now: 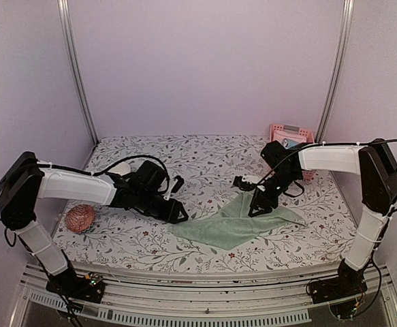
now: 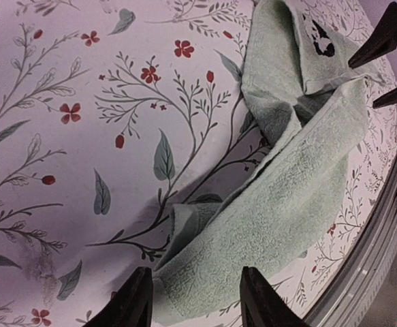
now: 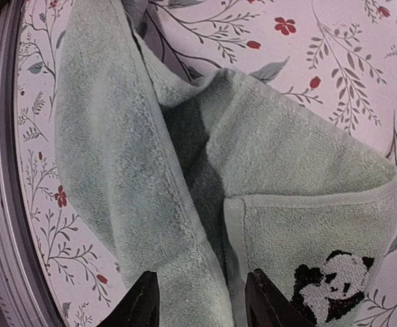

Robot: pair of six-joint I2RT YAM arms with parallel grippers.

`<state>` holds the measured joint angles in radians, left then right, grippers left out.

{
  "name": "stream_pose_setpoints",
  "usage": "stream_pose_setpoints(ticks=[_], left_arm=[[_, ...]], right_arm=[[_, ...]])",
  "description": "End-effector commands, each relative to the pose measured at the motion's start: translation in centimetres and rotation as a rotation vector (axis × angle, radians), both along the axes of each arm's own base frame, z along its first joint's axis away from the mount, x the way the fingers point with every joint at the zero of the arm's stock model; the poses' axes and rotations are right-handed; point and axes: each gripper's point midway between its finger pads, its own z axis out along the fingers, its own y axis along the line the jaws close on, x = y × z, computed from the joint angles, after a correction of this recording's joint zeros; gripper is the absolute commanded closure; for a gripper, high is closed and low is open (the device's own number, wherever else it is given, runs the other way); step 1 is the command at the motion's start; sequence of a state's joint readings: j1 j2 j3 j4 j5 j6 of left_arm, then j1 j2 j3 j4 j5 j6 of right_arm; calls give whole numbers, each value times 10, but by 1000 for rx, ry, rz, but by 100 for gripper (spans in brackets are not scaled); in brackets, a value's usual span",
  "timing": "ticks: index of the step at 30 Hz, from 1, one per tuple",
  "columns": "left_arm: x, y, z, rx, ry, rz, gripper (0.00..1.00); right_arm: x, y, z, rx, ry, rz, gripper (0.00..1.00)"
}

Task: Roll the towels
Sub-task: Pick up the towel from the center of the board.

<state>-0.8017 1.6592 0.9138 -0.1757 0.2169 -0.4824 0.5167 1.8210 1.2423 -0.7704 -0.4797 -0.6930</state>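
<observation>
Green towel (image 1: 242, 219) lies rumpled on the flowered table (image 1: 205, 157).
It sits near the front edge, loosely folded, with its panda patch (image 3: 331, 281) facing up. The left gripper (image 2: 197, 278) is partly open, its fingers straddling one end of the towel. The right gripper (image 3: 203, 279) is partly open over the other end, beside the patch.

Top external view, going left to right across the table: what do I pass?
A reddish-brown ball → left gripper → green towel → pink basket. The right gripper sits over the towel, so it is left out of the order.
</observation>
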Motion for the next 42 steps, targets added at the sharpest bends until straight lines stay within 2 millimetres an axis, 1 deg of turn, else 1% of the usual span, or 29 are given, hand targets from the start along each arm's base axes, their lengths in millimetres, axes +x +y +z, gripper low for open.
stream_pose_setpoints(ticks=[1,4,6,9,12,13,15,16,17,18,19,21,24,26,28,29,30,31,32,33,35,37,39,41,42], left_arm=[[-4,-16,-7,-34,28,-52,53],[-4,-22,-7,-51,30,-69,58],[-6,-25,-6,-57,29,-84,62],[-8,-26,-3,-61,20,-96,76],[-9,-25,8,-73,-13,-105,89],[-10,-24,12,-79,-25,-108,92],[-11,-23,21,-95,-51,-112,97],[-13,-22,25,-102,-58,-116,100],[-14,-21,28,-109,-64,-120,100],[-17,-20,30,-114,-68,-124,100],[-19,-21,35,-127,-77,-133,100],[-30,-25,44,-162,-95,-173,100],[-56,-33,55,-212,-102,-262,100],[-81,-35,50,-226,-62,-327,100],[-108,-32,35,-191,14,-380,99],[-118,-29,27,-164,36,-394,95],[-126,-26,21,-139,52,-401,88],[-132,-24,18,-119,57,-405,80],[-135,-20,16,-104,57,-402,76],[-136,-18,17,-96,48,-393,72],[-132,-11,22,-91,15,-366,68],[-121,-4,29,-74,-46,-313,66],[-106,9,30,-43,-73,-220,65],[-92,25,22,7,-57,-127,65],[-87,34,17,37,-48,-85,65]], right_arm=[[-23,23,5,80,104,70,54],[-32,31,-2,75,122,95,54],[-34,36,-8,66,119,103,53],[-29,42,-20,40,112,97,53],[-24,51,-22,41,114,98,56],[-24,53,-22,42,114,101,59],[-25,54,-21,45,115,110,68],[-27,55,-20,47,113,119,78],[-28,54,-19,47,109,127,85],[-29,53,-17,43,105,130,92],[-32,52,-15,44,106,133,96],[-46,50,-6,54,108,151,97],[-86,41,-3,44,101,219,97],[-113,35,-6,15,102,267,94],[-143,29,-7,-2,127,324,88],[-158,27,-8,-5,149,355,85],[-170,25,-6,-3,169,381,82],[-179,24,-3,5,187,403,76],[-183,24,3,19,197,414,75],[-181,24,9,30,184,422,75],[-160,28,22,56,125,392,74],[-126,33,37,94,83,317,74],[-84,35,43,95,18,210,74],[-52,31,30,32,-44,121,74],[-43,30,22,2,-70,100,73]])
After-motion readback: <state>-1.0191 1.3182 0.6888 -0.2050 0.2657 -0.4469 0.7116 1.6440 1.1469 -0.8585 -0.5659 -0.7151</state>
